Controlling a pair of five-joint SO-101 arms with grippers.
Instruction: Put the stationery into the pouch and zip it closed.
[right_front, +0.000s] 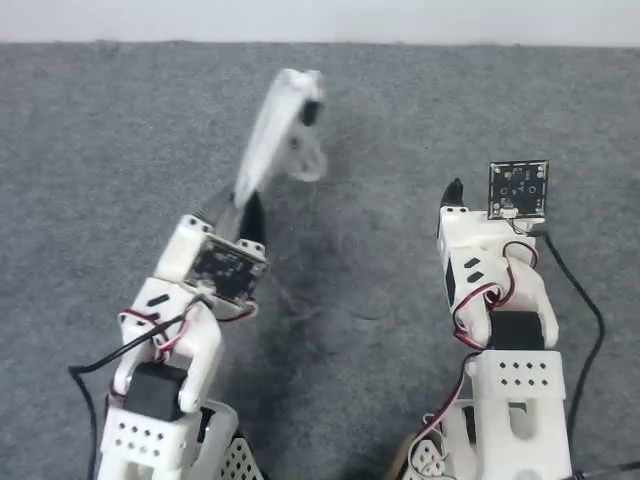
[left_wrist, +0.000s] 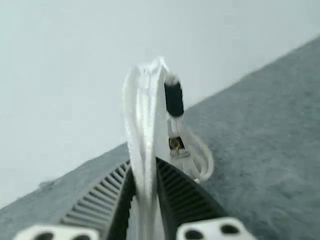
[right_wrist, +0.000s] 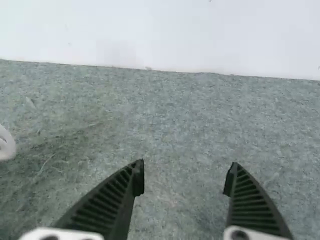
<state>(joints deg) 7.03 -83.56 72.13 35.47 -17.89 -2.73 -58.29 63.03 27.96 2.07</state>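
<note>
A white pouch (right_front: 272, 130) hangs in the air above the grey carpet, held edge-on and tilted toward the far side. My left gripper (right_front: 240, 215) is shut on its lower end. In the left wrist view the pouch (left_wrist: 145, 130) stands between the two ribbed black fingers (left_wrist: 177, 187), with a black zip pull (left_wrist: 173, 98) and a white cord loop (left_wrist: 202, 160) dangling on one side. My right gripper (right_wrist: 182, 182) is open over bare carpet, its black fingertip (right_front: 453, 192) showing in the high view to the right of the pouch.
Grey carpet (right_front: 400, 110) covers the whole table, ending at a white wall (right_wrist: 160, 30) on the far side. Both arm bases (right_front: 160, 430) stand at the near edge, with cables (right_front: 585, 330) trailing beside them.
</note>
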